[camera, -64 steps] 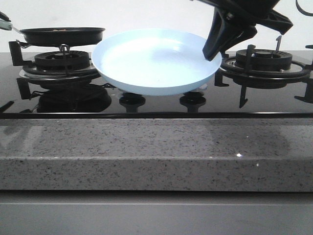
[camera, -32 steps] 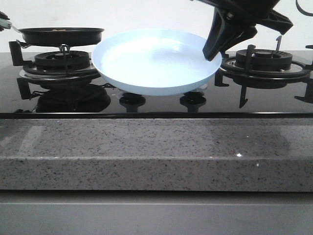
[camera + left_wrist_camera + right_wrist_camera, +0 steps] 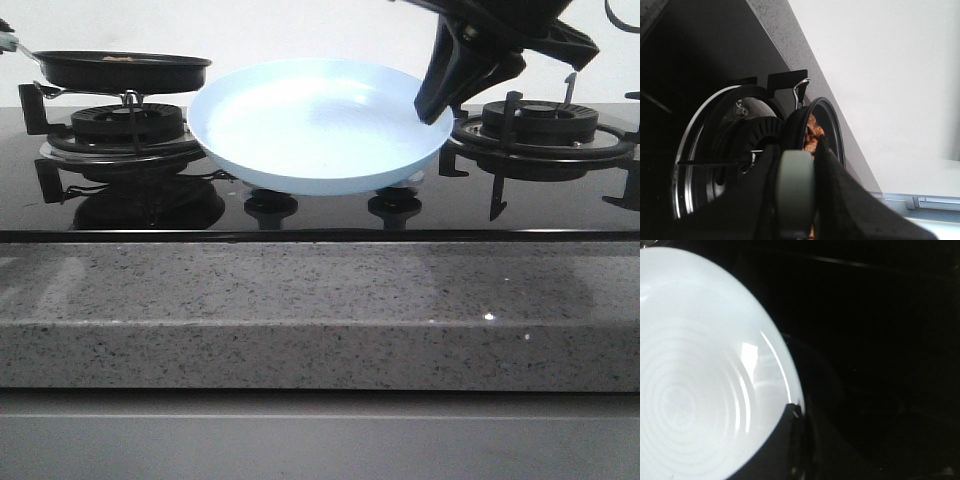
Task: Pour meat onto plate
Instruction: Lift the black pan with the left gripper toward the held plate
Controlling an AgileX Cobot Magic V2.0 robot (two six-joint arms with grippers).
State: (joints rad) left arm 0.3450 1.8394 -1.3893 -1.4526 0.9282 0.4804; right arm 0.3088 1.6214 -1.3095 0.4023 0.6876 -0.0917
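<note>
- the plate sits mid-stove between the two burners, raised off the stove top.
- the frying pan is left of the plate, just above the left burner; whether it touches the grate cannot be told.
- the meat lies in the pan.
- the right burner is right of the plate.
- the right gripper is at the plate's right rim.
- the counter edge runs in front of the stove.

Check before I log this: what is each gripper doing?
Left gripper: shut on the pan handle.
Right gripper: shut on the plate rim.
</note>
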